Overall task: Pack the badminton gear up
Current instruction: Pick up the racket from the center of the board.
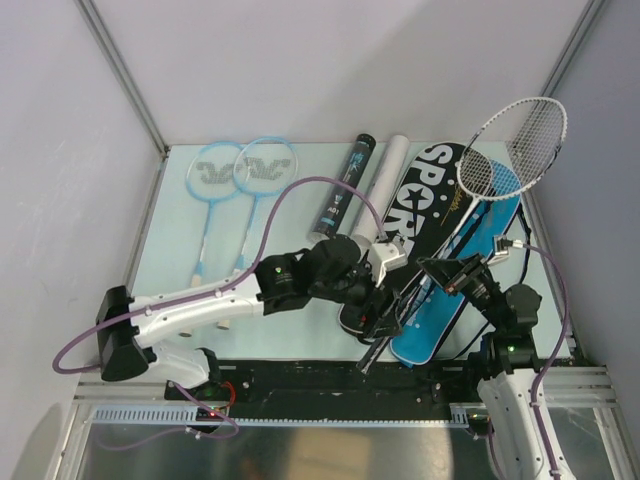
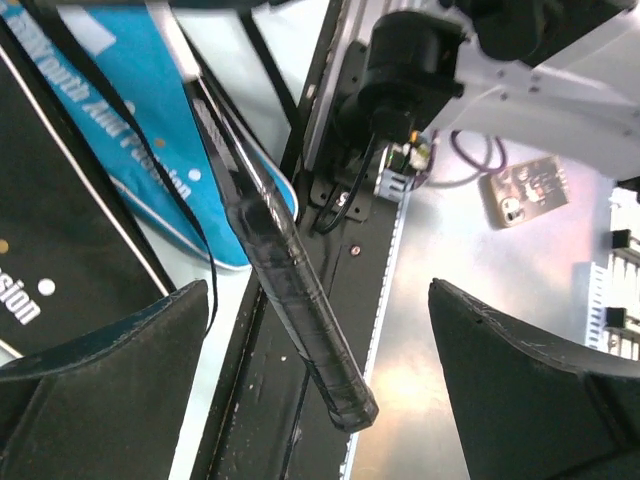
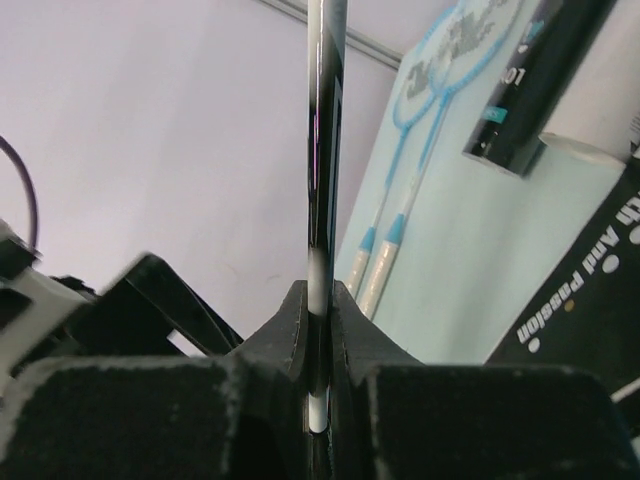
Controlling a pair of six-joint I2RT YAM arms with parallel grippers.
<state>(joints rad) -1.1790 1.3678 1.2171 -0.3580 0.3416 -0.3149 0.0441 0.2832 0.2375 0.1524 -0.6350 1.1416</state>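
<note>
silver racket (image 1: 513, 143) tilted over bags (image 1: 428, 195)

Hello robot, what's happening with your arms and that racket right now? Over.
Right pincer shut on silver-white metal racket, head raised. Left pincer open at its dark handle. Black fabric bag and blue fabric bag lie beneath.

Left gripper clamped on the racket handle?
No, the left gripper stands wide open, and the racket handle lies between its fingers with gaps on either side.
</note>
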